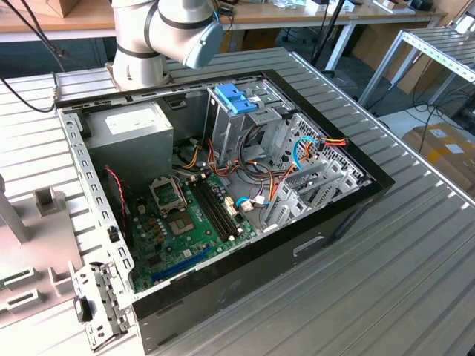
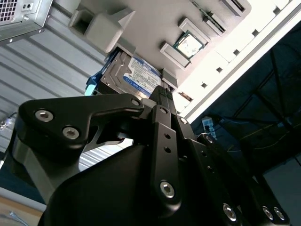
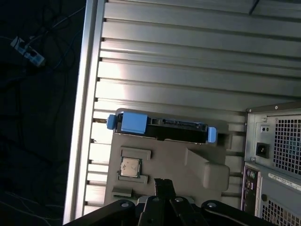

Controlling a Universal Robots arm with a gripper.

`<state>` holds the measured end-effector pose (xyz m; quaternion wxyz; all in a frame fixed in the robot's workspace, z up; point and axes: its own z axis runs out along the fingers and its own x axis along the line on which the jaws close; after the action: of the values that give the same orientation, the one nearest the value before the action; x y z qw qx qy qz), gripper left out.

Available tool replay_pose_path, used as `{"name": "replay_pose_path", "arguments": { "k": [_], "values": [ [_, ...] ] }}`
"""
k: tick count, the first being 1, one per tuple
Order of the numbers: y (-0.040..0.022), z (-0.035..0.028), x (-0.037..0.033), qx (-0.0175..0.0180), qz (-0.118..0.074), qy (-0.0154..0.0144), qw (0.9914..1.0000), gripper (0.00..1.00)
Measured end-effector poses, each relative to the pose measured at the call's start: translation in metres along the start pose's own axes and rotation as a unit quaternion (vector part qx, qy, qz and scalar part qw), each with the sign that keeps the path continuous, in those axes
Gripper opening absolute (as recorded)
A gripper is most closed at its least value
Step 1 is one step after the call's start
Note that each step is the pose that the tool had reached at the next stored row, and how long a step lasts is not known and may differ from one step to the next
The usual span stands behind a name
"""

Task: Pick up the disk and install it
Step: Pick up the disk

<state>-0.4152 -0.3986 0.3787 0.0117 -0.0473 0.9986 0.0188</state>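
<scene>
Beside the computer case (image 3: 275, 155), disk (image 3: 164, 128): upright in a recess at the edge of the grey holder plate (image 3: 176, 176), outside the case; light blue carrier tabs at both ends; label side visible in the second wrist view (image 2: 138, 77).
Above the holder plate, pincer (image 3: 163, 182): near the disk yet apart from it; fingertips seemingly pressed together, nothing held; likewise in the second wrist view (image 2: 162, 92).
Holder plate, other load: processor chip (image 3: 130, 167) seated in a square pocket, near the disk.
Case interior: open on the ribbed worktop (image 1: 393, 289); motherboard (image 1: 185, 215) and cables exposed; metal drive cage (image 1: 223, 130) toward the far side, blue-latched bracket (image 1: 236, 98) on top.
Arm (image 1: 163, 30): base at the far edge of the worktop, behind the case.
Done so far: judged nothing beyond an approach; disk neither gripped nor lifted.
Left: by the look of it, the whole pick-up and the whole installation in the case.
</scene>
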Motion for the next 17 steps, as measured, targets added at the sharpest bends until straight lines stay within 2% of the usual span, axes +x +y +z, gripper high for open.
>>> {"name": "replay_pose_path", "arguments": {
  "k": [13,17],
  "values": [
    [0.0,0.0,0.0,-0.0008,-0.031,0.0011,0.99953,0.11],
    [0.0,0.0,0.0,-0.0011,-0.046,0.0017,0.99895,0.11]
  ]
}}
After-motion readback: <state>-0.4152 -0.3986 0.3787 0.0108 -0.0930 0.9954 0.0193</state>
